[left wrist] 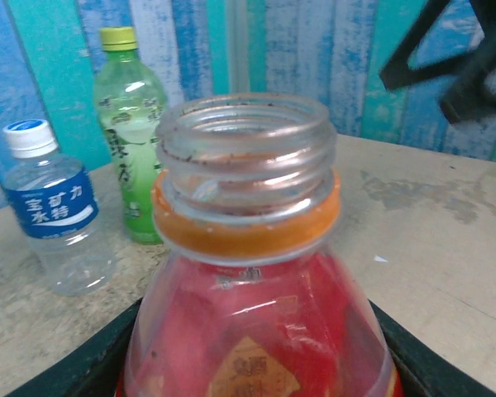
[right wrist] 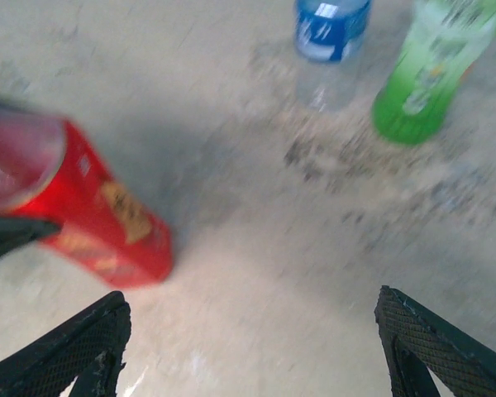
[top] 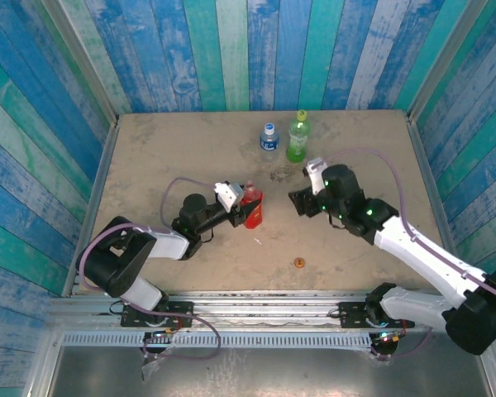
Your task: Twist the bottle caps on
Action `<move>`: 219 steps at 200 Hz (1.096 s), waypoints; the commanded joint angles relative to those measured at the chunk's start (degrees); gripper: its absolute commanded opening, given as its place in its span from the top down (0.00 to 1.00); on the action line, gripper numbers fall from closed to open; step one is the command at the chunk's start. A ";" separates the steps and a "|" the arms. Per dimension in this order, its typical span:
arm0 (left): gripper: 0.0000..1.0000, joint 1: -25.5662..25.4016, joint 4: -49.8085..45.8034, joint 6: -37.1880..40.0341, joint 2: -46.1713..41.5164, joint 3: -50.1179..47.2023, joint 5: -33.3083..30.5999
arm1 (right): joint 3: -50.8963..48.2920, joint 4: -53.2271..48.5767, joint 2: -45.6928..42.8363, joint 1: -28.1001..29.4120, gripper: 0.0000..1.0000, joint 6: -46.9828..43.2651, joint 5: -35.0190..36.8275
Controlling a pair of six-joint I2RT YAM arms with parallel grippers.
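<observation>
The table (top: 165, 157) carried everything. The left gripper (top: 240, 210) was closed around the red bottle (left wrist: 256, 306), gripping its body. The bottle's threaded neck stood bare above an orange ring. The right gripper (top: 301, 202) hovered just right of the red bottle, jaws spread wide and empty. The green bottle (top: 298, 137) and clear bottle (top: 269, 137) stood well behind the red bottle, both capped. The orange cap (top: 298, 263) lay in front of it, to the right, well apart. The step in hand seemed to be bracing the last uncapped bottle. Next, the right gripper would need to fetch that cap, seat it squarely and twist.
</observation>
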 commanded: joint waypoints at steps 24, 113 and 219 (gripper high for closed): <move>0.42 1.22 -2.54 2.08 -0.54 0.99 12.15 | -6.53 -9.26 -4.27 11.48 0.17 7.01 9.30; 0.41 1.80 -4.26 2.10 0.17 1.77 14.03 | -15.41 -7.84 1.17 22.03 0.42 17.07 8.60; 0.41 1.81 -5.37 2.62 0.43 2.13 13.70 | -20.01 -0.70 8.33 22.72 0.55 18.59 6.58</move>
